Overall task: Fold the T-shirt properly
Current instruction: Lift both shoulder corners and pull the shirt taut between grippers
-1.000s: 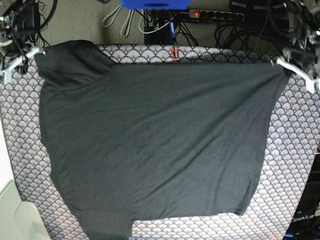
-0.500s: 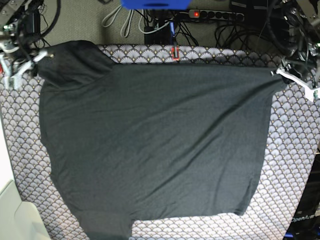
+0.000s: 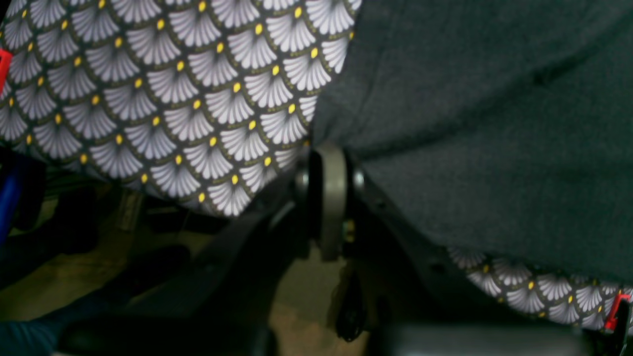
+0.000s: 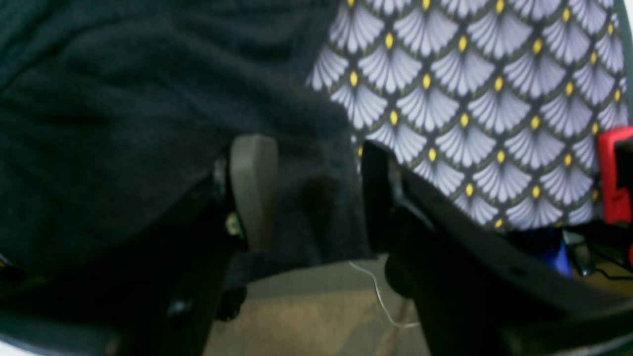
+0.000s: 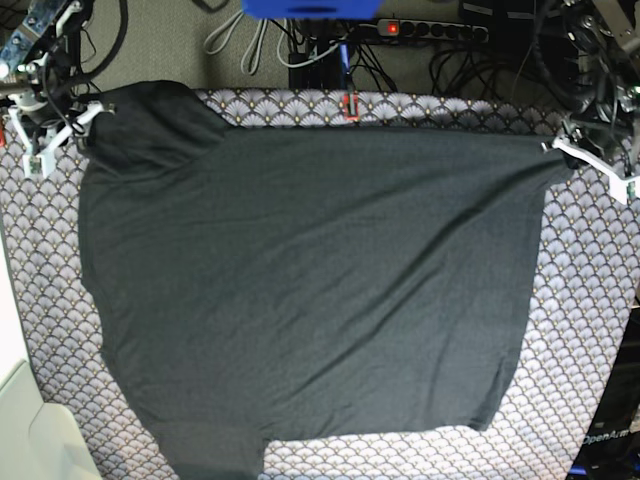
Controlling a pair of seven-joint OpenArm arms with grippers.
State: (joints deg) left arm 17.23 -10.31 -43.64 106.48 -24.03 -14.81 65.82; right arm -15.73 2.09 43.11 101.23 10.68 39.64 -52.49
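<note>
The dark charcoal T-shirt [image 5: 310, 290] lies spread flat, plain side up, over the fan-patterned tablecloth [image 5: 590, 330]. My left gripper [image 5: 562, 148] is at the shirt's far right corner in the base view. In the left wrist view the left gripper [image 3: 329, 153] is shut on the T-shirt [image 3: 494, 123] edge. My right gripper [image 5: 68, 122] is at the folded sleeve at the far left. In the right wrist view its fingers [image 4: 252, 188] stand apart, with the loose T-shirt [image 4: 123, 99] edge lying between them, not pinched.
A red clamp [image 5: 351, 105] holds the cloth at the table's far edge. Behind it are cables and a power strip [image 5: 430, 30], and a blue object [image 5: 310, 8] hangs above. A white surface [image 5: 25, 420] borders the near left corner.
My right gripper has opened and come down to the sleeve, shifting slightly toward the shirt. The left gripper stays shut on its corner, which has drawn in a little.
</note>
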